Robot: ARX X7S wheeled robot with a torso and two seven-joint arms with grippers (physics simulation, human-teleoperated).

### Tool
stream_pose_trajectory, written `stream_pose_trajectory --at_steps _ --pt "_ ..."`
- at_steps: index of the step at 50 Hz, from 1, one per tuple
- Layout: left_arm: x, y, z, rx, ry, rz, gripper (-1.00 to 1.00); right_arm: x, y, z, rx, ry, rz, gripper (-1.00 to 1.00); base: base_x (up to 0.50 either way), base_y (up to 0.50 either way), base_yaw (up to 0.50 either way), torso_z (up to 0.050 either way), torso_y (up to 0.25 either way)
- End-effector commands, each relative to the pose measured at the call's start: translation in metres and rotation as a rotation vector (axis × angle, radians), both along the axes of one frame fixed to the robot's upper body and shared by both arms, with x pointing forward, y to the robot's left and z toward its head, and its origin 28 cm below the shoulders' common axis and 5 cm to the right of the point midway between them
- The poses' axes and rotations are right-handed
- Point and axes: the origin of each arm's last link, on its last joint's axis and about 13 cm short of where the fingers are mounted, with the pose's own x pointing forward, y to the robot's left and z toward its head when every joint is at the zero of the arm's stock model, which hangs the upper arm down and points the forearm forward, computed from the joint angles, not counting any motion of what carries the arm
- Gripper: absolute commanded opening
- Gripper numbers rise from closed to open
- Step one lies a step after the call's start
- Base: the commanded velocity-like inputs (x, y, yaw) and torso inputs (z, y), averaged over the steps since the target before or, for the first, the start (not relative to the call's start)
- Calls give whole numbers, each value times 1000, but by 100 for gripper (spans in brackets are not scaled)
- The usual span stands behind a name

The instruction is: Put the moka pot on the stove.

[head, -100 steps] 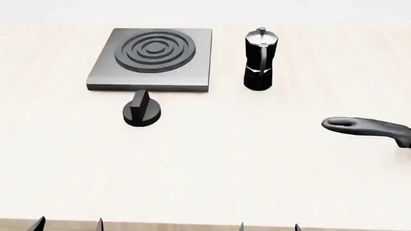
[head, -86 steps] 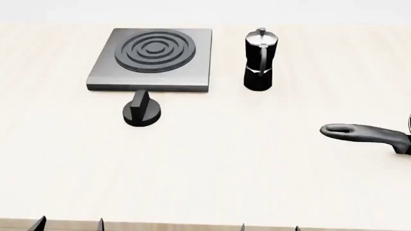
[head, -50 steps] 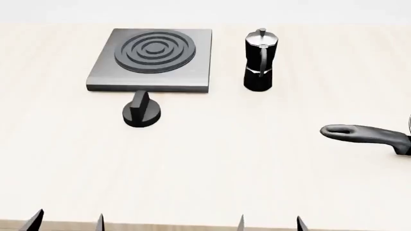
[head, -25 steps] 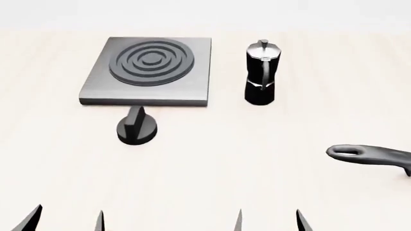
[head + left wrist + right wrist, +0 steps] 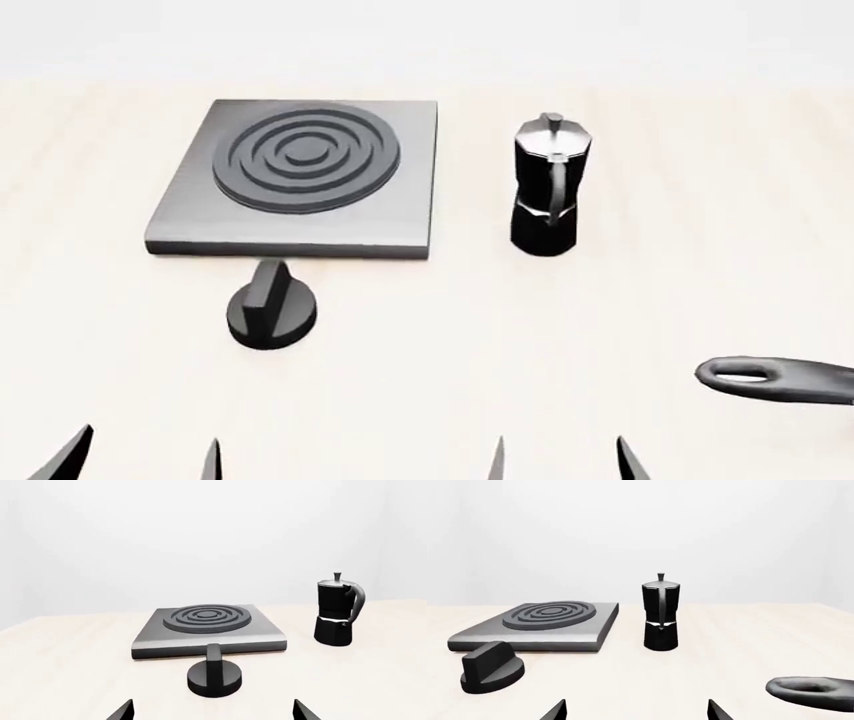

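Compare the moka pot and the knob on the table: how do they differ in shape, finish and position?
The moka pot stands tall and faceted with a narrow waist; the knob is squat and round with a ridge on top. The pot has a silvery lid; the knob is all black. The pot stands right of the stove; the knob sits in front of it. Both are black and rest on the table, ungrasped.

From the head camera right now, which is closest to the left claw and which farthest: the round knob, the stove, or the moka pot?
1. Round knob, just ahead of the left claw.
2. Stove, directly behind the knob.
3. Moka pot, off to the right beside the stove.
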Motion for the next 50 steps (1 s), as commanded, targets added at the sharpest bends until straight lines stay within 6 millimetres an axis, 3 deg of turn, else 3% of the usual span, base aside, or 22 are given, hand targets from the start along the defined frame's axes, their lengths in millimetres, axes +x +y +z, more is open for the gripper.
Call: stream_pose_trajectory --at_steps 1,50 --pt "0 0 2 -2 -2 -3 100 0 0 0 1 -3 -4 100 207 0 0 0 0" --pt "1 -1 3 -23 6 -25 100 1 1 0 7 -1 -2 100 208 0 0 0 0"
